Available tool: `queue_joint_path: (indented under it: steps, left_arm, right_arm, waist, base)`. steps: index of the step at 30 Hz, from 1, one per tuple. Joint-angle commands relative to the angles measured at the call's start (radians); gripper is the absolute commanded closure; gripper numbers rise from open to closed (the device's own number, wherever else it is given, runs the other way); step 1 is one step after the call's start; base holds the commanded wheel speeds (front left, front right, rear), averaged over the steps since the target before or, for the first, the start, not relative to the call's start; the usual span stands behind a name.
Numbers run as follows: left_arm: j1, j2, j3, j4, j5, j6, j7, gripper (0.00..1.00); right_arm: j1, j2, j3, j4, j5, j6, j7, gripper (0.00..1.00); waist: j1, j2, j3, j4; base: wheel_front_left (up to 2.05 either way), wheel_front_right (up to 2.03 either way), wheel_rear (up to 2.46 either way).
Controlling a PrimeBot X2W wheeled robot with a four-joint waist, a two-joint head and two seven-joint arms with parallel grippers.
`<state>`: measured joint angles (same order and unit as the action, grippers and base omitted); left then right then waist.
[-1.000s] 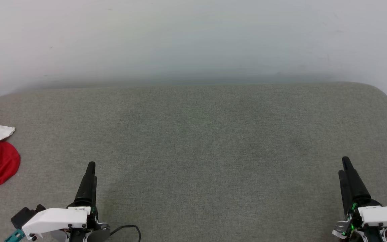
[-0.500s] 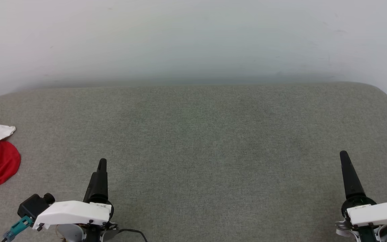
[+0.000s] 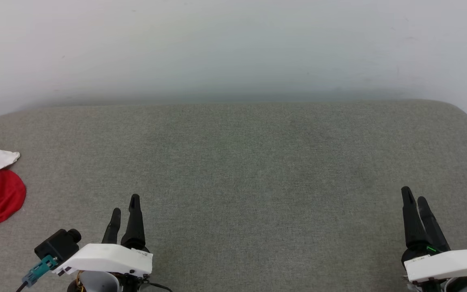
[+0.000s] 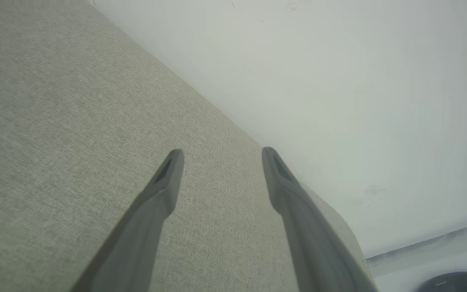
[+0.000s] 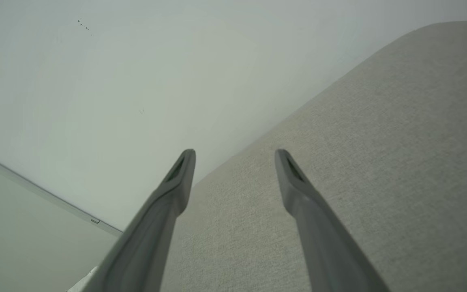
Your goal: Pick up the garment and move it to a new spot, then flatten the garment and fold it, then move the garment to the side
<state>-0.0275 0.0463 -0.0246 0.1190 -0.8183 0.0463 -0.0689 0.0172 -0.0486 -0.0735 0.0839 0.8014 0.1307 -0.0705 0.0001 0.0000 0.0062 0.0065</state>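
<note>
The left gripper (image 3: 125,204) has two long black fingers (image 3: 135,219), narrow at the tip and thicker toward the base, and the right gripper (image 3: 413,194) has the same pair. From close, in the wrist views, each finger looks dark grey and has a thin slot on the inner side of its tip. Behind each gripper there is a smooth white cover (image 3: 108,258) with angled edges. Beside the left cover are a black boxy camera (image 3: 57,245), a teal plug (image 3: 39,268) and a thin black cable (image 3: 158,286). A small green light (image 3: 431,249) glows at the base of the right fingers.
</note>
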Motion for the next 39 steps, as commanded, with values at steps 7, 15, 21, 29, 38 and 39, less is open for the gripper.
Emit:
queue_joint_path:
  steps: [7, 15, 21, 29, 38, 39]
  left_arm:
    - [0.001, 0.006, -0.028, -0.021, 0.119, 0.032, -0.030, 0.00]
    - [0.007, 0.016, -0.062, -0.029, 0.225, 0.061, -0.054, 0.00]
    - [0.012, 0.021, -0.082, -0.038, 0.289, 0.078, -0.071, 0.00]
    - [0.018, 0.025, -0.105, -0.053, 0.370, 0.088, -0.092, 0.00]
    - [0.028, 0.027, -0.127, -0.060, 0.454, 0.086, -0.114, 0.00]
    - [0.029, 0.027, -0.129, -0.059, 0.463, 0.083, -0.116, 0.00]
  right_arm:
    - [0.010, -0.003, -0.001, -0.018, -0.126, 0.000, -0.029, 0.00]
    - [0.021, -0.003, 0.003, -0.027, -0.235, 0.000, -0.052, 0.00]
    - [0.031, -0.003, 0.005, -0.042, -0.306, 0.000, -0.069, 0.00]
    - [0.045, -0.003, 0.009, -0.062, -0.389, 0.000, -0.091, 0.00]
    - [0.063, -0.003, 0.019, -0.082, -0.472, 0.000, -0.112, 0.00]
    - [0.065, -0.003, 0.022, -0.085, -0.479, 0.000, -0.115, 0.00]
  waist:
    - [-0.0001, 0.0000, 0.000, 0.002]
    - [-0.0001, 0.0000, 0.000, 0.004]
    - [-0.0001, 0.0000, -0.002, 0.005]
    - [-0.0001, 0.0000, -0.002, 0.005]
    - [-0.0001, 0.0000, -0.004, 0.006]
    - [-0.0001, 0.0000, -0.004, 0.007]
  base:
    - [0.00, 0.00, 0.00]
    - [0.00, 0.00, 0.00]
    - [0.00, 0.00, 0.00]
    - [0.00, 0.00, 0.00]
    - [0.00, 0.00, 0.00]
    - [0.00, 0.00, 0.00]
